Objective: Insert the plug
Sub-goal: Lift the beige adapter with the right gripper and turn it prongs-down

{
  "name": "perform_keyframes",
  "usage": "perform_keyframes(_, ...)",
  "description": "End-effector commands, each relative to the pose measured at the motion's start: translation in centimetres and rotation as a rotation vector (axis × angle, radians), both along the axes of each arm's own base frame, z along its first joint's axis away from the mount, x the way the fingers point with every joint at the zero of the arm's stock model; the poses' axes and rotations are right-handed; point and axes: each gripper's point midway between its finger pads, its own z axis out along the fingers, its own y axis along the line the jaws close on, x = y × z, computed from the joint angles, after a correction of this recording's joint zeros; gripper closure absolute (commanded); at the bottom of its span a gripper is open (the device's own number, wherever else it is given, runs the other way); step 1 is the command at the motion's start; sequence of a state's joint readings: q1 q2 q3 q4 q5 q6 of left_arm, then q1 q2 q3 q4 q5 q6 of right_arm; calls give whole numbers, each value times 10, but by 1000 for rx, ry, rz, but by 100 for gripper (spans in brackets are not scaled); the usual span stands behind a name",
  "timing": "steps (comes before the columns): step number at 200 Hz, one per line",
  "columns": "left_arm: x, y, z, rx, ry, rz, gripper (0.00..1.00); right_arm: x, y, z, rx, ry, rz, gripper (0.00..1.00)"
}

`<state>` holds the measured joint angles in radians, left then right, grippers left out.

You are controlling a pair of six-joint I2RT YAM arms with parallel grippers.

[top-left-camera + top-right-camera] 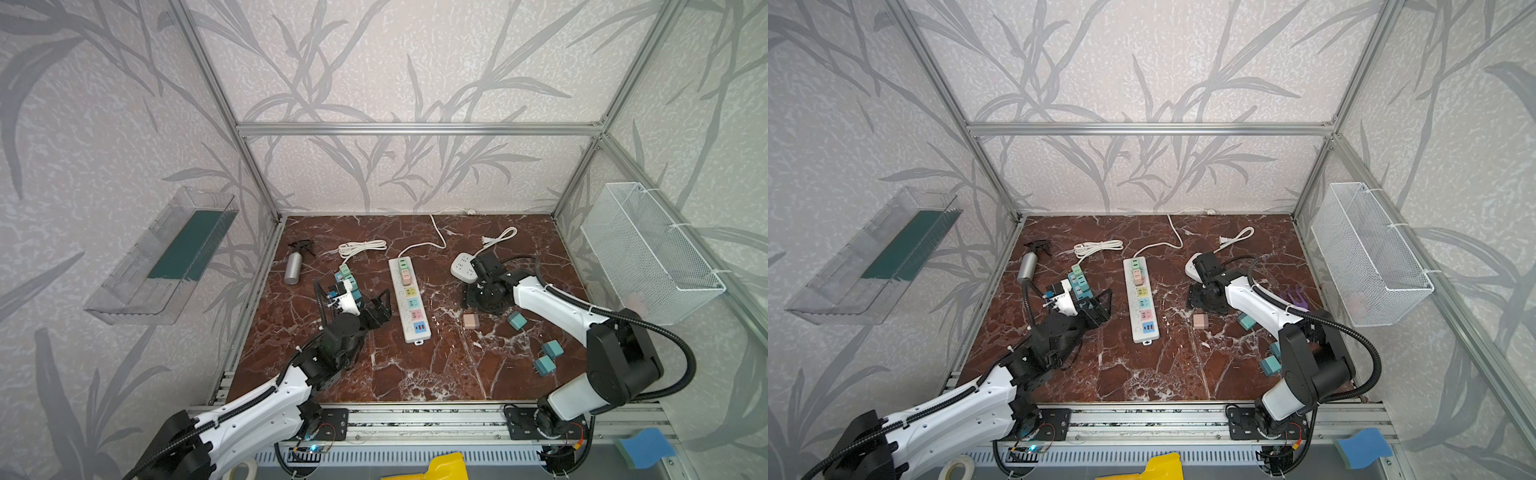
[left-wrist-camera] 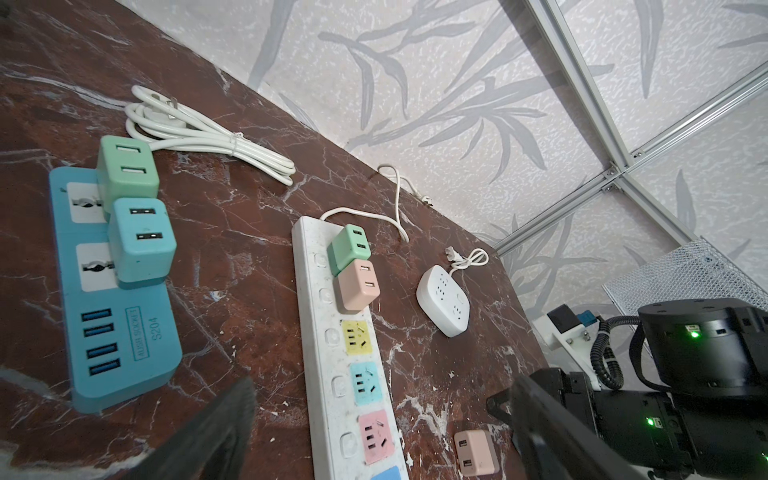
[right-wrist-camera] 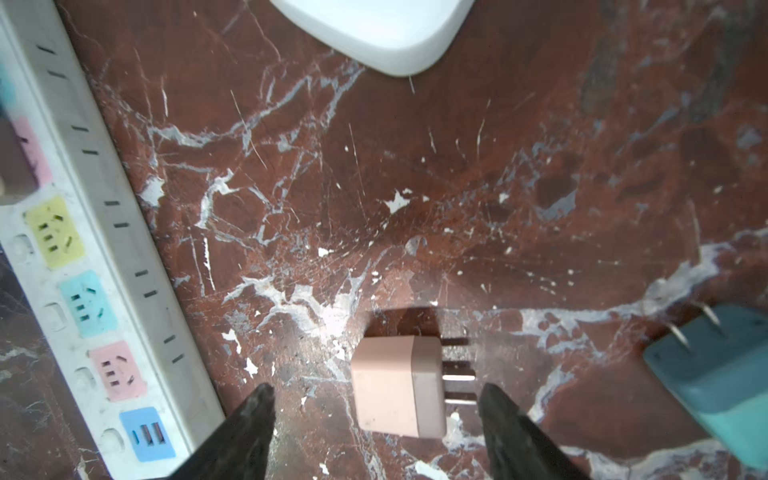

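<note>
A pink plug (image 3: pixel 399 386) lies on its side on the marble table (image 1: pixel 415 374), prongs level, a little right of the white power strip (image 1: pixel 409 299). In both top views that plug (image 1: pixel 471 321) (image 1: pixel 1200 321) sits just in front of my right gripper (image 1: pixel 478 306). In the right wrist view the right gripper (image 3: pixel 376 392) stands open, its fingers either side of the plug and not touching it. The strip (image 2: pixel 328 374) carries a green and a pink adapter at its far end; yellow, cyan and pink sockets are free. My left gripper (image 2: pixel 374 395) hangs open and empty to the left of the strip.
A blue power strip (image 2: pixel 124 332) with green and cyan adapters lies left. A small white socket block (image 1: pixel 463 268) sits behind my right gripper. Three teal plugs (image 1: pixel 516 321) lie right. A spray bottle (image 1: pixel 294 266), coiled cord (image 1: pixel 361 248) and wire basket (image 1: pixel 648 253) are around.
</note>
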<state>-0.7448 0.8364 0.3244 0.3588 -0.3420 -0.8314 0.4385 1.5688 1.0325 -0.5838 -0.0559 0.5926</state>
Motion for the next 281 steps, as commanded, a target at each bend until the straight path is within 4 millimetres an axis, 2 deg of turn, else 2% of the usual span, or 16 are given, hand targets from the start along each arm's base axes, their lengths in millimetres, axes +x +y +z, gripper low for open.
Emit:
perform_keyframes(1, -1, 6, -9, 7, 21, 21, 4, 12, 12, -6, 40, 10, 105, 22)
perform_keyframes(21, -2, 4, -15, -2, 39, 12, 4, 17, 18, -18, 50, 40, 128, 21)
perform_keyframes(23, -3, 3, -16, -2, 41, 9, 4, 16, 17, -26, 44, 60, 128, 21)
perform_keyframes(32, -3, 1, -16, -7, 43, -4, 4, 14, 17, -34, 41, 75, 127, 21)
perform_keyframes(59, -6, -2, -15, 20, 51, -36, 5, -3, 6, -50, 18, 100, 80, 21)
perform_keyframes(63, -6, -2, -15, 23, 50, -38, 5, -5, 6, -44, 29, 79, 75, 21)
perform_keyframes(94, -9, 1, -12, 38, 47, -39, 5, -39, 9, -44, 82, 83, 74, 20)
perform_keyframes(115, -11, 2, -12, 42, 48, -39, 5, -57, 29, -38, 186, 74, 101, 20)
perform_keyframes(145, -12, 2, -10, 46, 47, -50, 5, -72, 51, -31, 263, 73, 123, 20)
perform_keyframes(161, -13, 0, -8, 38, 47, -58, 6, -75, 49, -27, 241, 67, 117, 19)
perform_keyframes(179, -13, -6, -6, 53, 52, -85, 8, -75, 30, -23, 155, 33, 96, 19)
perform_keyframes(202, -13, -20, 5, 86, 49, -161, 15, -77, 15, -13, 108, -18, 97, 19)
perform_keyframes(232, -7, -30, 19, 94, 53, -185, 16, -63, -11, -6, 27, -121, 61, 17)
perform_keyframes(251, -4, -33, 19, 109, 65, -183, 18, -53, -10, -12, 42, -148, 52, 14)
perform_keyframes(281, -1, -37, 21, 99, 88, -181, 20, -53, 12, -32, 123, -87, 91, 13)
